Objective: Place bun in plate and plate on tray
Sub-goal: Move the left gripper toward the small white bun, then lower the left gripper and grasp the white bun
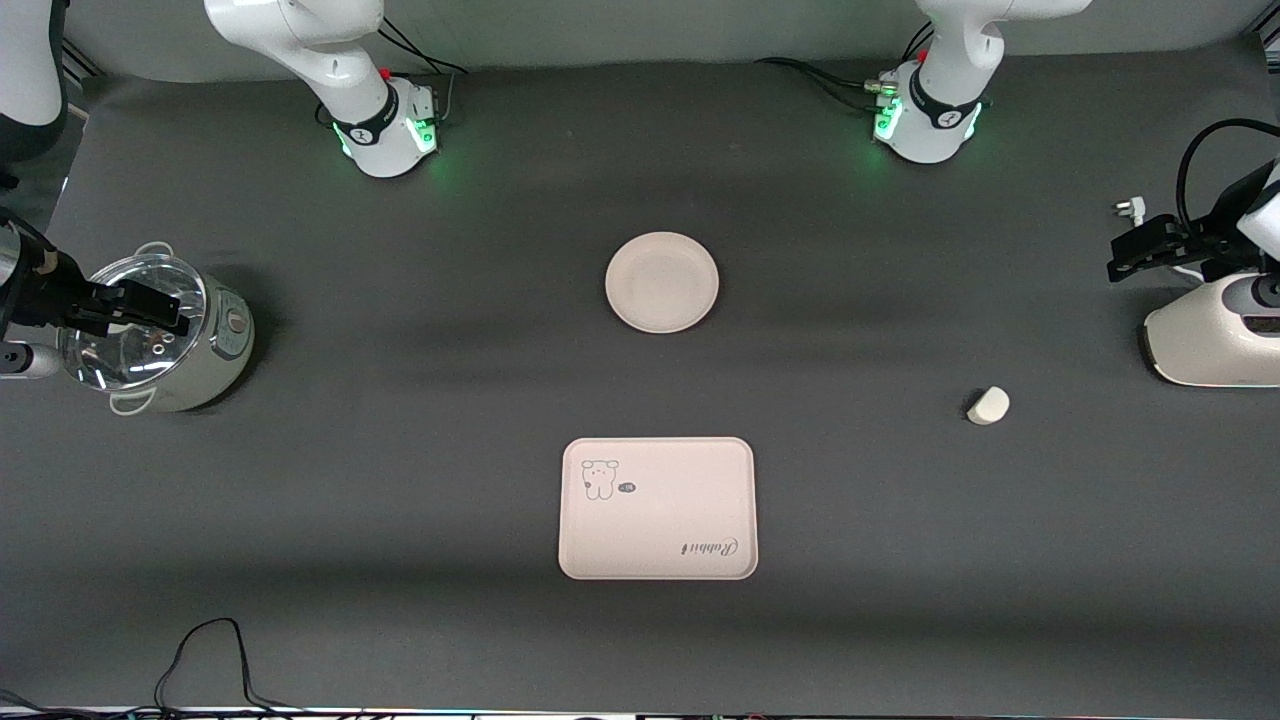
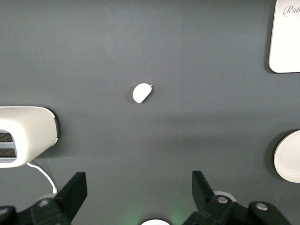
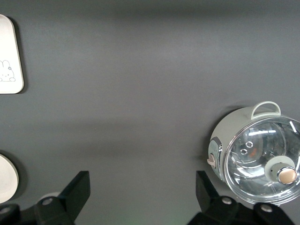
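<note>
The bun point(image 1: 988, 405), a small off-white lump, lies on the dark table toward the left arm's end; the left wrist view shows the bun point(image 2: 141, 93) too. The round cream plate point(image 1: 661, 282) sits mid-table. Nearer to the front camera lies the pinkish tray point(image 1: 657, 508), with nothing on it. My left gripper point(image 1: 1130, 255) hangs open by the white appliance, apart from the bun, and the left gripper point(image 2: 139, 183) has nothing between its fingers. My right gripper point(image 1: 150, 308) hangs open over the pot, and the right gripper point(image 3: 142, 180) is empty.
A glass-lidded pot point(image 1: 160, 335) stands at the right arm's end of the table. A white appliance point(image 1: 1215, 340) with a cable stands at the left arm's end. Loose black cables point(image 1: 210, 660) lie along the table edge nearest the front camera.
</note>
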`<state>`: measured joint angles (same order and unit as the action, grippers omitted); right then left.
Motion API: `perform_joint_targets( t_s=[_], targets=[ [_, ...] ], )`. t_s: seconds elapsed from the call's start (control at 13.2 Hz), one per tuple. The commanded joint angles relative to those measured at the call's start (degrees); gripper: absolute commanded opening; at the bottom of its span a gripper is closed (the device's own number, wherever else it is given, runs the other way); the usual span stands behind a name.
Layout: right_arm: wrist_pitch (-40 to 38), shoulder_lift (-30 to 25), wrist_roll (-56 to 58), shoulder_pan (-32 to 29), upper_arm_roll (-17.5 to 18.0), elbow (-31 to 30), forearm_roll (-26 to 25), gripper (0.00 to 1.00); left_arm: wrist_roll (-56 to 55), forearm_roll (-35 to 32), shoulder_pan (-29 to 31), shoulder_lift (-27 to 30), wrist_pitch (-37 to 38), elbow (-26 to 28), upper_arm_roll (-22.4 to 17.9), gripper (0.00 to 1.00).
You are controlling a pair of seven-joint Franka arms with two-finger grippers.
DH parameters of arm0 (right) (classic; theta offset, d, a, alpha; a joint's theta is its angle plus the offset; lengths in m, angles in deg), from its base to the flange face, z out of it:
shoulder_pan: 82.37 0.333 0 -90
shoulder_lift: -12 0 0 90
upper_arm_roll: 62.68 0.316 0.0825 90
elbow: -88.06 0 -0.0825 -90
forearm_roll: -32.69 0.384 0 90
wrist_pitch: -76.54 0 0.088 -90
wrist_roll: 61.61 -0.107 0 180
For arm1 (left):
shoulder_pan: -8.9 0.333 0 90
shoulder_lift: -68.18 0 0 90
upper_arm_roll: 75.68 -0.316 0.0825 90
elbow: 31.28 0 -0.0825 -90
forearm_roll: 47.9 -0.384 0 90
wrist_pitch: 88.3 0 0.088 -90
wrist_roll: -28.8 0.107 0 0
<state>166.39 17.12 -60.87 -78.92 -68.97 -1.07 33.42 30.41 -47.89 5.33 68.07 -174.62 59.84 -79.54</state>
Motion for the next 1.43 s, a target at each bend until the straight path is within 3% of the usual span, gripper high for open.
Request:
perform_joint_targets(
  t_s=[0.0, 0.23, 0.6, 0.91, 1.36],
  targets=[
    [0.6, -1.3, 0.5, -0.2, 0.2, -1.3, -1.2, 1.0, 0.0, -0.1, -0.1, 0.8, -1.0, 0.8, 0.0, 1.0],
    [0.7, -1.3, 0.5, -0.2, 0.2, -1.3, -1.1, 1.0, -1.0, -0.9, -0.1, -1.5, -2.5, 0.7, -0.1, 1.0],
    [0.7, -1.3, 0.5, -0.2, 0.2, -1.6, -1.2, 1.0, 1.0, -2.9, 0.5, -14.4, -15.2, 3.1, 0.0, 1.0],
    [0.8, -1.3, 0.5, -0.2, 0.2, -1.7, -1.2, 1.0, 2.2, -3.2, 0.5, -16.2, -41.8, 20.4, 0.0, 1.0],
    [0.7, -1.3, 0.4, -0.2, 0.2, -1.8, -1.2, 1.0, 4.3, -3.3, 0.2, -22.4, -58.2, 31.6, 0.0, 1.0]
  ],
)
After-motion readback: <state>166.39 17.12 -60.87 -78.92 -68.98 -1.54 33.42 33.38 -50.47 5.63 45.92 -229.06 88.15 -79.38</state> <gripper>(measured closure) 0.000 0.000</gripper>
